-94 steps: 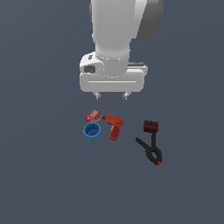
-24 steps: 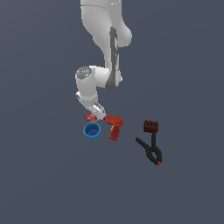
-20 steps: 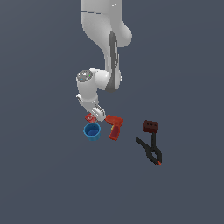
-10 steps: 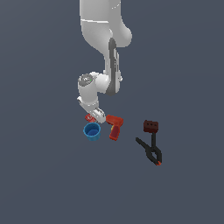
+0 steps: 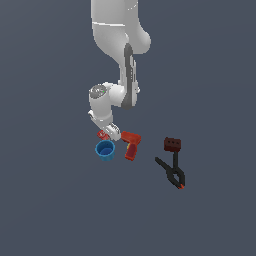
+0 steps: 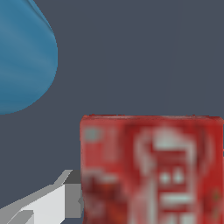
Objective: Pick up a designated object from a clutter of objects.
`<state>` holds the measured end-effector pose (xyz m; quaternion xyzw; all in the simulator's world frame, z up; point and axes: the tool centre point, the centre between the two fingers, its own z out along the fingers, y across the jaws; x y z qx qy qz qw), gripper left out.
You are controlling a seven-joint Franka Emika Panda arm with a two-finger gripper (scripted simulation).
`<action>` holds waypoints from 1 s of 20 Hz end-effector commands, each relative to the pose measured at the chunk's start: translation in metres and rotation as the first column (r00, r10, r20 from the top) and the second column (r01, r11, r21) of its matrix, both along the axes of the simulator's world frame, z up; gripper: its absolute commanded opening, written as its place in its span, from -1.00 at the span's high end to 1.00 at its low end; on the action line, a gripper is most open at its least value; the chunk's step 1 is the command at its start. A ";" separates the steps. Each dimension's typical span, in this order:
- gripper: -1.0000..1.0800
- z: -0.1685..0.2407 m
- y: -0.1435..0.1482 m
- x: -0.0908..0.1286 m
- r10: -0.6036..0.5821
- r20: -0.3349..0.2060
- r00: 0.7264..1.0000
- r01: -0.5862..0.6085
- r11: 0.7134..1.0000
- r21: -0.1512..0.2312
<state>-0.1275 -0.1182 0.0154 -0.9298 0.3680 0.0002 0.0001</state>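
Observation:
The designated small flat red box (image 5: 103,134) with white label marks lies just above the blue cup (image 5: 105,150) in the exterior view. My gripper (image 5: 111,132) is down on the box, its white fingers right at it. In the wrist view the box (image 6: 153,170) fills the near field, and one grey finger (image 6: 48,202) sits against its edge. The other finger is hidden, so I cannot tell whether the jaws are closed on it. The cup's wall (image 6: 22,57) shows close beside the box.
The red power drill (image 5: 131,145) lies just to the exterior view's right of the box. The dark brown block (image 5: 172,144) and the black clamp with orange tips (image 5: 171,172) lie farther to the right. All rest on a plain dark grey floor.
The arm has swung over from a high central pose and lowered its hand onto the red box. In the last half second it barely moved.

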 end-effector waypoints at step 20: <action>1.00 0.072 -0.008 -0.005 -0.001 0.000 1.000 0.001 1.000 0.002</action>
